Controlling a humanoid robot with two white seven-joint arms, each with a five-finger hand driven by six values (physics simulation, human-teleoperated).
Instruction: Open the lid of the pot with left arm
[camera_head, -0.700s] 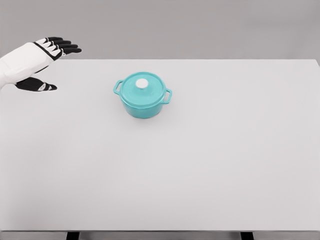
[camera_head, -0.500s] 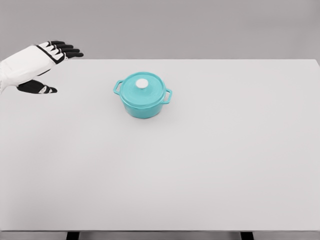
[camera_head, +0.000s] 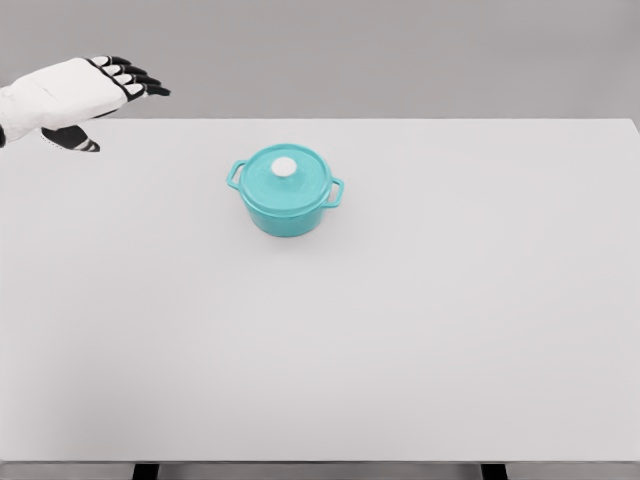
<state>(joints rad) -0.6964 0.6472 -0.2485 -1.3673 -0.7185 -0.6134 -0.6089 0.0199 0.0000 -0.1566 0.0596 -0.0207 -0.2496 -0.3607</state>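
A small teal pot (camera_head: 285, 203) with two side handles stands on the white table (camera_head: 400, 330), left of the middle and toward the back. Its teal lid (camera_head: 285, 176) sits closed on it, with a white round knob (camera_head: 285, 167) on top. My left hand (camera_head: 105, 100) hovers at the far upper left, above the table's back left corner, well to the left of the pot. Its fingers (camera_head: 135, 78) are stretched out and hold nothing; the thumb (camera_head: 72, 140) hangs below. The right arm does not show.
The table's back edge (camera_head: 400, 119) runs just behind the pot, with a plain grey wall beyond. Dark table legs (camera_head: 146, 470) peek out at the front edge.
My left hand has risen and pulled slightly back over the table's far left corner, its fingers still spread. The pot and lid have not moved.
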